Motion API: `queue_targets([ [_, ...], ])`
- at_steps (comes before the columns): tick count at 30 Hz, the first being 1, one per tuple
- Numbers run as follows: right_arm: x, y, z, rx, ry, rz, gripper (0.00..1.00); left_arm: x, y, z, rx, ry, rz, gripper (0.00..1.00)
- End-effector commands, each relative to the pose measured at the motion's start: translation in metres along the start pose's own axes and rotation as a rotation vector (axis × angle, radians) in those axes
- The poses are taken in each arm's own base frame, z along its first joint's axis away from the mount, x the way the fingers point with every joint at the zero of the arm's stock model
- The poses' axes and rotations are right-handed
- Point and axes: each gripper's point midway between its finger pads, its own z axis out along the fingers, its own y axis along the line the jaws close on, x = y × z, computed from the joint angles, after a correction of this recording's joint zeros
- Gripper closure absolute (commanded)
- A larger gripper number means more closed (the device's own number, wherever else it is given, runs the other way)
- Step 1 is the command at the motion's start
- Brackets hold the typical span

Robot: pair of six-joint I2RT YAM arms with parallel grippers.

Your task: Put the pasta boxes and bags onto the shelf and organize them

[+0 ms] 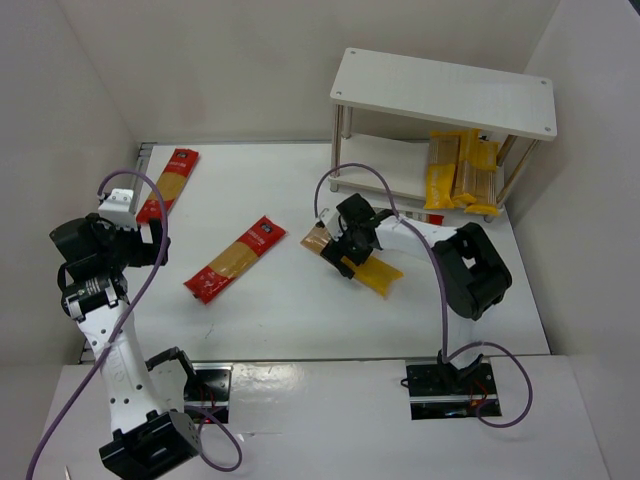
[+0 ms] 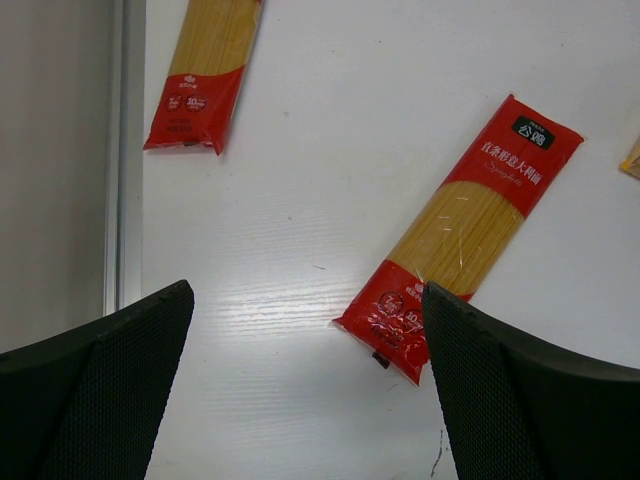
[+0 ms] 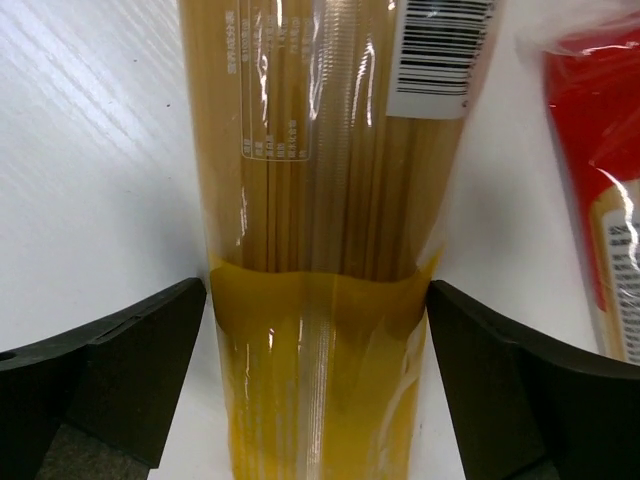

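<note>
The right gripper [image 1: 351,244] is open, with a finger on each side of the yellow pasta pack [image 3: 320,200] in the middle of the frame. The pack runs long-ways straight out between them.

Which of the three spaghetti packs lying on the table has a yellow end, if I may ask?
The yellow-ended pack under the right gripper; the middle pack and the far-left pack have red ends.
</note>
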Motion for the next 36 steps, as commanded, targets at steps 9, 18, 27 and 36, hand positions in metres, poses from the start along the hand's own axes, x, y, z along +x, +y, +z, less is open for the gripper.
queue_targets([
  [9, 0.009, 0.019, 0.019, -0.18, 0.038, -0.024, 0.0, -0.002, -0.003, 0.002, 0.026, -0.013, -0.007, 0.0],
  [18, 0.005, 0.012, 0.004, -0.023, 0.044, -0.05, 1.0, -0.002, -0.003, 0.002, 0.026, -0.013, -0.007, 0.0],
  [27, -0.065, -0.075, -0.102, 0.593, -0.228, 0.079, 1.0, -0.004, -0.004, 0.0, 0.024, -0.022, -0.002, 0.0],
  [36, -0.072, -0.122, -0.163, 0.972, -0.254, 0.136, 1.0, -0.007, -0.007, -0.004, 0.028, -0.04, 0.007, 0.0],
])
